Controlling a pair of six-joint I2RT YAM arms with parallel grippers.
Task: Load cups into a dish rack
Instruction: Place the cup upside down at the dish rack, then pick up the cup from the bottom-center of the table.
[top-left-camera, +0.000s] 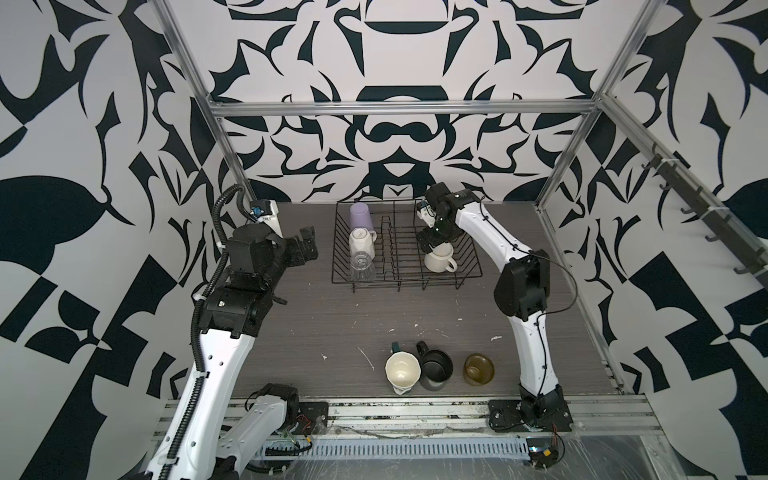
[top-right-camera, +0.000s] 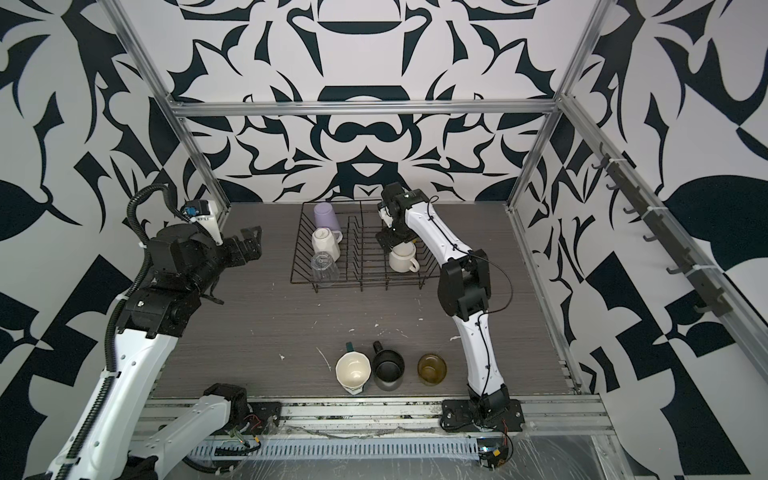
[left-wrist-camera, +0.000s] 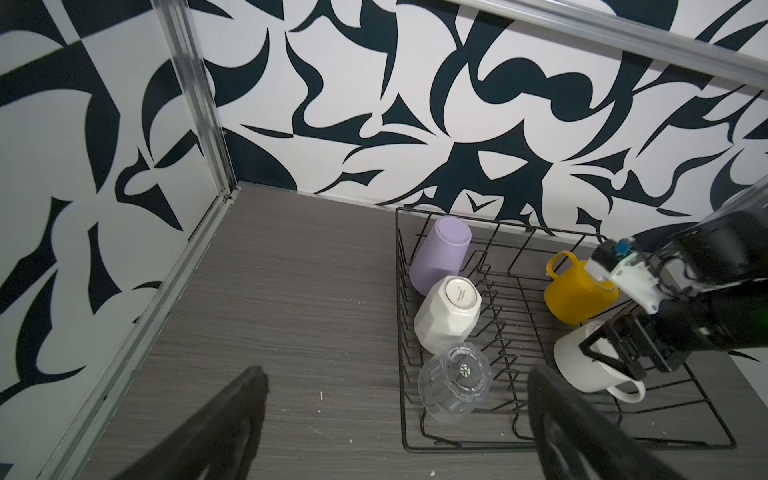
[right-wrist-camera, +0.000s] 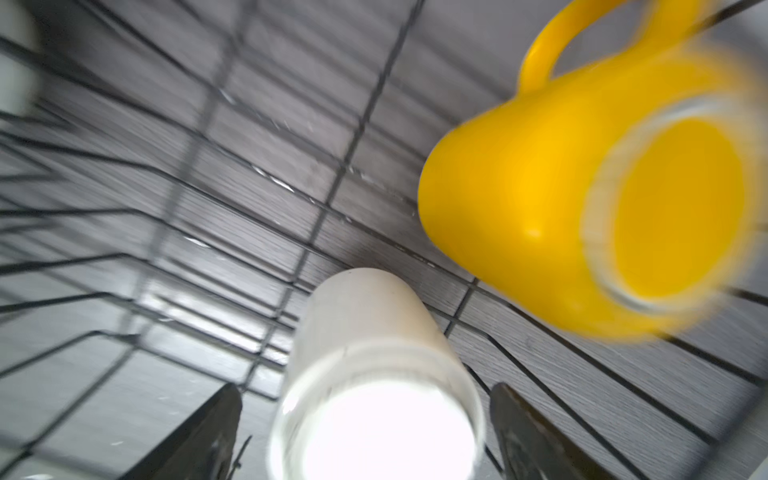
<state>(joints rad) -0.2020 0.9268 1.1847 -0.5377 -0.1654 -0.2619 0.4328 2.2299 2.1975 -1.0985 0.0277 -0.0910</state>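
Note:
The black wire dish rack (top-left-camera: 407, 283) stands at the back of the table. Along its left side lie a lilac tumbler (top-left-camera: 360, 216), a white faceted mug (top-left-camera: 360, 242) and a clear glass (top-left-camera: 361, 266). On its right side are a yellow mug (left-wrist-camera: 575, 295) and a white mug (top-left-camera: 439, 259). My right gripper (right-wrist-camera: 365, 388) hangs open just above the white mug (right-wrist-camera: 365, 332). Its fingers (right-wrist-camera: 216, 424) stand apart from the mug on both sides. My left gripper (top-left-camera: 305, 245) is open and empty, left of the rack. Near the front edge stand a cream mug with a teal handle (top-left-camera: 401, 372), a black mug (top-left-camera: 434, 368) and an olive-brown cup (top-left-camera: 478, 369).
Upright prongs run down the middle of the rack (left-wrist-camera: 498, 316). Metal frame posts (top-left-camera: 232, 158) close off the table's back corners. The right arm (top-left-camera: 519, 282) reaches over the table's right side. A rail (top-left-camera: 415, 409) runs along the front edge.

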